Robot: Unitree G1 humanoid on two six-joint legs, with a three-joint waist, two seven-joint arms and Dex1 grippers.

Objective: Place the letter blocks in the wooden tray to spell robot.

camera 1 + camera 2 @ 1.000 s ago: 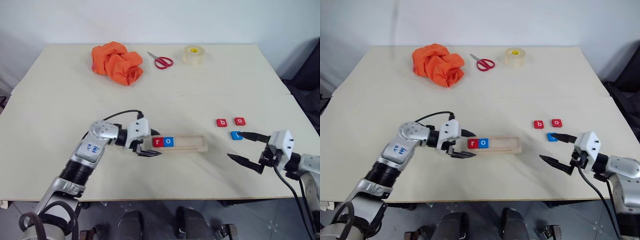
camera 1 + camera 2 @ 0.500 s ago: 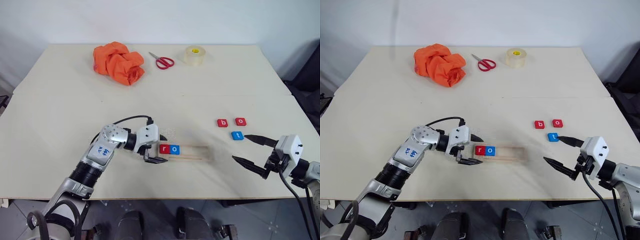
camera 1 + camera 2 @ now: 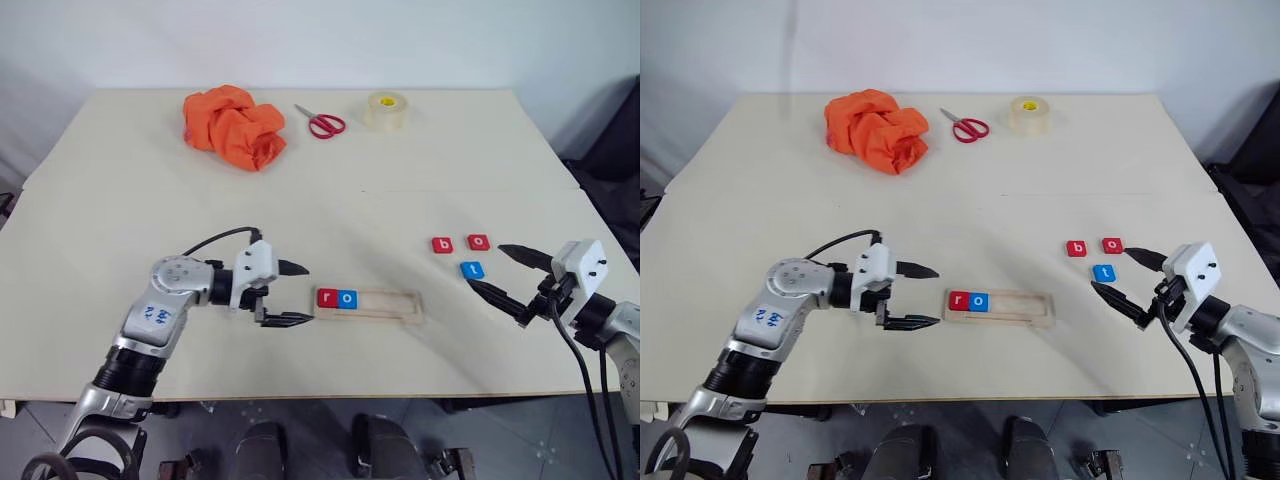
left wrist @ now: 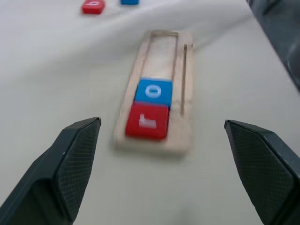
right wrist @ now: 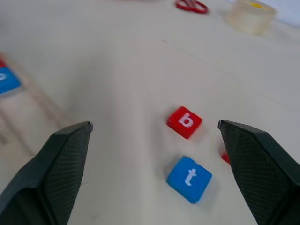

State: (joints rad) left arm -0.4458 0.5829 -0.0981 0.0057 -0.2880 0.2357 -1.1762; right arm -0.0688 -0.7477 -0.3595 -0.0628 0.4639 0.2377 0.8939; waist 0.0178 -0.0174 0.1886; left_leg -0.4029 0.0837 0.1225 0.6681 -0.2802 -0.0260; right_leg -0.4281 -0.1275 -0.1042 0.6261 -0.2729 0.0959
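The wooden tray [image 3: 395, 303] lies near the table's front, with a red r block [image 3: 327, 297] and a blue o block [image 3: 347, 298] at its left end. My left gripper [image 3: 305, 293] hovers open just left of the tray, apart from it. To the right lie a red b block [image 3: 443, 245], a red o block [image 3: 478, 242] and a blue t block [image 3: 473, 270]. My right gripper [image 3: 485, 265] stands open beside the t block, holding nothing. The right wrist view shows the b block [image 5: 184, 121] and the t block [image 5: 189, 178] between its fingers [image 5: 61, 159].
At the table's far side sit a crumpled orange cloth [image 3: 233, 125], red-handled scissors [image 3: 322, 121] and a roll of tape [image 3: 386, 109]. The table's right edge runs close behind my right arm.
My left gripper has opened and drawn back to the left from the tray's end; the tray sits slightly further right. My right gripper has risen and shifted towards the loose blocks.
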